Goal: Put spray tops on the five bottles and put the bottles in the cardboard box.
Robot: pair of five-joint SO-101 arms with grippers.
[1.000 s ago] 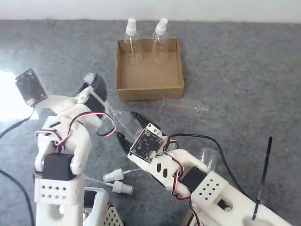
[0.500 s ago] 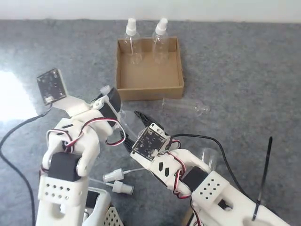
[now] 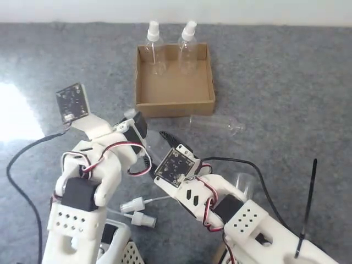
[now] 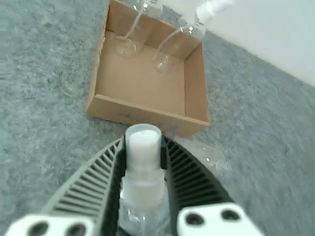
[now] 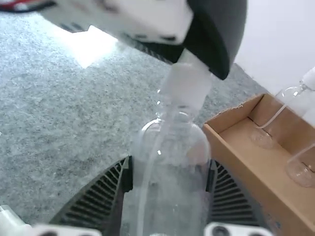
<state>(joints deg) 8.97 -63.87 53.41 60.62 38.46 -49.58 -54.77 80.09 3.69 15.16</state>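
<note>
The grey speckled worktop (image 3: 286, 82) carries both arms near its front edge and the open cardboard box (image 3: 175, 108) farther back. The left gripper (image 4: 142, 142) and the right gripper (image 5: 168, 169) meet just in front of the box's near wall. The right gripper is clamped around the body of a clear bottle (image 5: 170, 147), held with its neck pointing towards the left gripper. The left gripper is closed on a white spray top (image 4: 143, 133) that sits on that bottle's neck, its thin tube running down inside the bottle. In the box, two capped bottles (image 3: 153, 49) (image 3: 188, 48) stand side by side against the far wall. An uncapped bottle (image 3: 215, 125) lies on its side on the worktop just outside the box's front right corner. Another clear bottle (image 3: 245, 184) shows close beside the right arm. Two loose spray tops (image 3: 132, 206) (image 3: 144, 220) with tubes lie together between the two arms' bases.
</note>
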